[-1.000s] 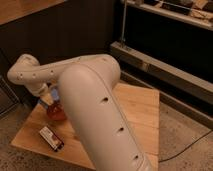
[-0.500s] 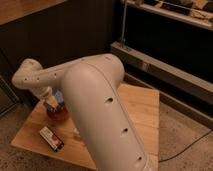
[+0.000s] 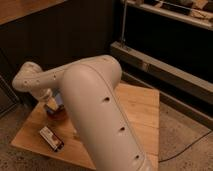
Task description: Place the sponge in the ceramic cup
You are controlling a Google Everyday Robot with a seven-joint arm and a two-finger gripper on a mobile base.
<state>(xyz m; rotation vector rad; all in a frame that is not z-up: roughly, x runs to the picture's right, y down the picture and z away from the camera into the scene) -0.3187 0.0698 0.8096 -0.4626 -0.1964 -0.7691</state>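
At the far left the arm bends down from its rounded joint, and the tool hangs low over the left end of the desk, mostly hidden under that bend. The tool is pressed together, pinching the sponge. The sponge shows right at the tool, tan with its blue face turned to the right, so it looks carried rather than lying on the wood. The cup stands just below the tool and a touch to its right, and the sponge sits close above its rim. Whether the two already touch is unclear. A red-and-white packet lies flat on the desk further below the tool, toward the near edge and apart from the cup. The step in hand reads as lowering the sponge into the cup. The next move calls for keeping the block centred over the mouth, though it is narrower than the cup, then letting go only once it is seated. Compared with half a second ago, the tool and sponge are lower and closer to the cup, while the cup and packet have not shifted.
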